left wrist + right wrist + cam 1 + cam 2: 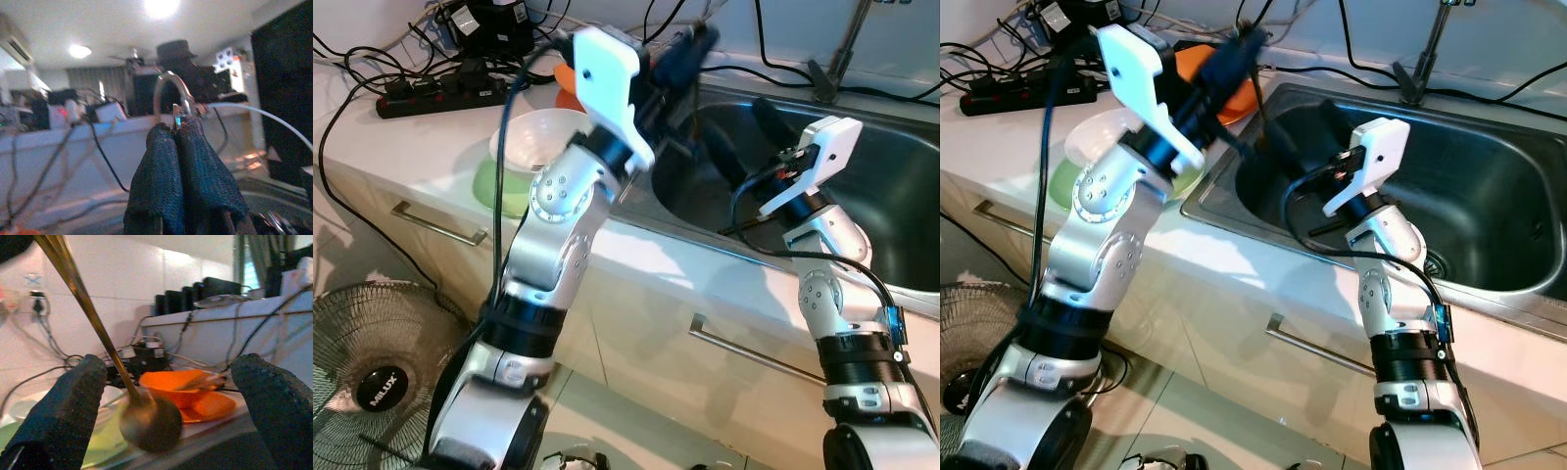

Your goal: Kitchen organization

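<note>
My left gripper (690,49) is raised over the counter at the sink's left rim, blurred. Its fingers (161,161) are pressed together, with a bit of metal showing between the tips. A long brass-coloured spoon (144,423) hangs from it, bowl end down near the counter edge. My right gripper (1307,132) is held up above the steel sink (1489,196), open, its two fingers (63,406) either side of the spoon's bowl without touching it. An orange bowl (183,382) on an orange plate stands behind the spoon.
A white bowl (538,137) rests on a green plate (494,191) on the counter left of the sink. Behind them lie a power strip (440,93) and tangled cables. The faucet (1425,59) rises behind the sink. A floor fan (372,362) stands low on the left.
</note>
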`<state>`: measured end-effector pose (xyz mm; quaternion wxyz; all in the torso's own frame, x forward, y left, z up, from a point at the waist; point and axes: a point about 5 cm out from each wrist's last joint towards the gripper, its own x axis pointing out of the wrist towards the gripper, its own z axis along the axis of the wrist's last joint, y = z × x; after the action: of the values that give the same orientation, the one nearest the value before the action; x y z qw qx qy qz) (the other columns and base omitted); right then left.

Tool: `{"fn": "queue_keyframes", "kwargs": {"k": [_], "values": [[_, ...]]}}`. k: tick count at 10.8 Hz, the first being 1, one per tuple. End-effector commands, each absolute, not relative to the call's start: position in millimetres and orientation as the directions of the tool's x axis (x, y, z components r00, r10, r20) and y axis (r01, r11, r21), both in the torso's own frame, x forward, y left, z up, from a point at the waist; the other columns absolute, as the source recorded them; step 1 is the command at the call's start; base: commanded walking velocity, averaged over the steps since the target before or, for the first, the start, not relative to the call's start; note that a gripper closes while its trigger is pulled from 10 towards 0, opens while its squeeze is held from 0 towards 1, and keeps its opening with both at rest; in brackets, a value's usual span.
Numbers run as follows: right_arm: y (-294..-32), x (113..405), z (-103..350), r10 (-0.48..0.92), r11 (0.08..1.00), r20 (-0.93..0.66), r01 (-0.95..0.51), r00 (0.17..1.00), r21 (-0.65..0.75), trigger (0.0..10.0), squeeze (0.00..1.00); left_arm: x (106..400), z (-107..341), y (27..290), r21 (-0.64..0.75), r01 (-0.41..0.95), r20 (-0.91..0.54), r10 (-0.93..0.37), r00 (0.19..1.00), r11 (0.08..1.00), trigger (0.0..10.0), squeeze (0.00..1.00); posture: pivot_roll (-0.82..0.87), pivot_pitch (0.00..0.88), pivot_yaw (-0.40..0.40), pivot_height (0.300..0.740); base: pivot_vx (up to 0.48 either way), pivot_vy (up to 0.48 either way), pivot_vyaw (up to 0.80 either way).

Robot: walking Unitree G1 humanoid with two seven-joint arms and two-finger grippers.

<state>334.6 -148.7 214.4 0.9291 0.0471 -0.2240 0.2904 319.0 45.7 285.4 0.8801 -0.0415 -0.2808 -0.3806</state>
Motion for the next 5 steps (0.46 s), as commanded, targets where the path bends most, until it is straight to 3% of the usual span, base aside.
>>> {"fn": "queue_keyframes", "kwargs": {"k": [1, 5], "values": [[-142.2, 331.2, 216.6, 0.553, 0.8, 0.448, -0.599, 0.703, -0.048, 10.0, 0.0, 316.1, 287.3, 45.4, 0.15, 0.712, 0.522, -0.667, 0.532, 0.686, 10.0, 0.0, 0.04, 0.032, 0.064, 0.74, 0.0, 0.0, 0.0], [-122.3, 322.3, 206.7, 0.656, 0.724, 0.393, -0.685, 0.644, -0.086, 10.0, 0.0, 311.8, 280.6, 38.7, 0.146, 0.766, 0.478, -0.722, 0.499, 0.626, 10.0, 0.0, 0.04, 0.031, 0.067, 0.74, 0.0, 0.0, 0.0]]}}
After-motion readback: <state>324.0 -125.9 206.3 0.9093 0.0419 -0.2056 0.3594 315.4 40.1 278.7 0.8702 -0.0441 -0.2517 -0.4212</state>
